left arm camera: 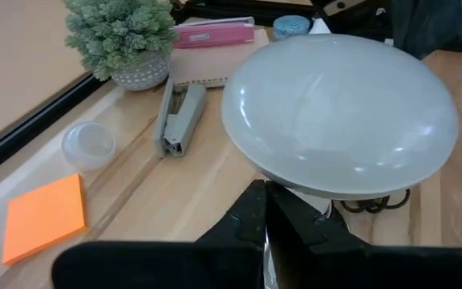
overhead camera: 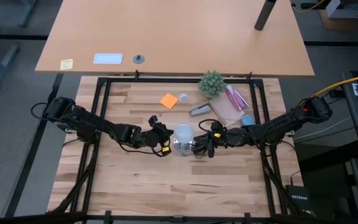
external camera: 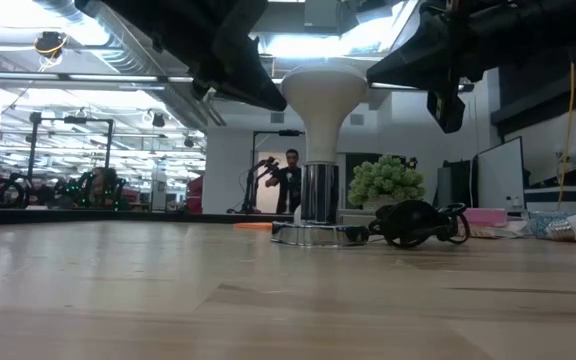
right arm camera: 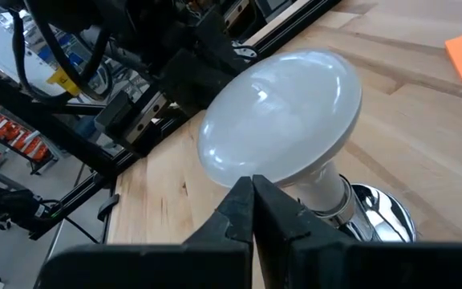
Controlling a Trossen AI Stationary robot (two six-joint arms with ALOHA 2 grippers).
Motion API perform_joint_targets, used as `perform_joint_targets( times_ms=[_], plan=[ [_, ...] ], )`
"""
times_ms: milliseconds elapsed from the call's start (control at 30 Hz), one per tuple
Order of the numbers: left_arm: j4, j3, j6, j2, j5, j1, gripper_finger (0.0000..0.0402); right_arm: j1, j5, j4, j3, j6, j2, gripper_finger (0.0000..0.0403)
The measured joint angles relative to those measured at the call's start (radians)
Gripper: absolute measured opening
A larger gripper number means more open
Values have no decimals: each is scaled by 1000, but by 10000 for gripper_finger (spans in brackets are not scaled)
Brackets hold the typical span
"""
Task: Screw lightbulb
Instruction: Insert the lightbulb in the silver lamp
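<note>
The white frosted lightbulb point(external camera: 323, 95) stands upright, head up, its narrow neck in the shiny silver socket point(external camera: 318, 195) of a round base point(external camera: 313, 235) at mid-table. My left gripper point(left arm camera: 266, 221) is shut at the left side of the bulb's head point(overhead camera: 183, 133). From the right, my right gripper point(right arm camera: 253, 202), also shut, reaches the opposite side of the head. A coiled black cord point(external camera: 418, 222) lies beside the base. My left gripper lays its shut fingertips point(left arm camera: 255, 210) against the lower rim of the bulb's head point(left arm camera: 295, 181), coming from the table's left and slanting slightly down. The bulb stays upright in its socket. My right gripper sets its shut fingertips point(right arm camera: 243, 199) against the head's lower rim point(right arm camera: 273, 178) on the opposite side, coming from the table's right, nearly level. In the low view both dark tips meet the head's outline.
Behind the bulb lie a grey stapler point(overhead camera: 199, 110), an orange pad of sticky notes point(overhead camera: 169, 100), a small clear cup point(overhead camera: 183, 98), a potted plant point(overhead camera: 211, 83) and a notebook with a pink case point(overhead camera: 232, 102). The near half of the table point(overhead camera: 179, 186) is bare wood.
</note>
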Motion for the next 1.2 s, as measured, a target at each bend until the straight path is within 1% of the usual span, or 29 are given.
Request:
perform_joint_targets(
  times_ms=[333,600,800,900,1000,1100,1167,1200],
  plan=[
    [-31,1,4,0,0,-32,1,0,-8,0,0,-5,0,5],
    [-142,1,-83,0,-16,-46,1,-1,-8,-1,0,-14,0,5],
    [-161,1,-82,0,-16,-97,1,-2,-7,-3,0,-90,-54,5],
    [-156,1,-69,0,-13,-130,1,-2,38,-11,0,-144,-101,5],
    [-121,1,-47,0,-12,-158,1,-2,126,-39,0,-202,-139,5],
    [-28,1,11,0,-10,-173,1,-2,244,-65,1,-262,-137,5],
    [32,1,53,2,-11,-173,1,-13,286,-70,1,-274,-116,5],
    [57,1,65,4,-11,-171,1,-21,287,-71,1,-274,-102,5]
  ],
)
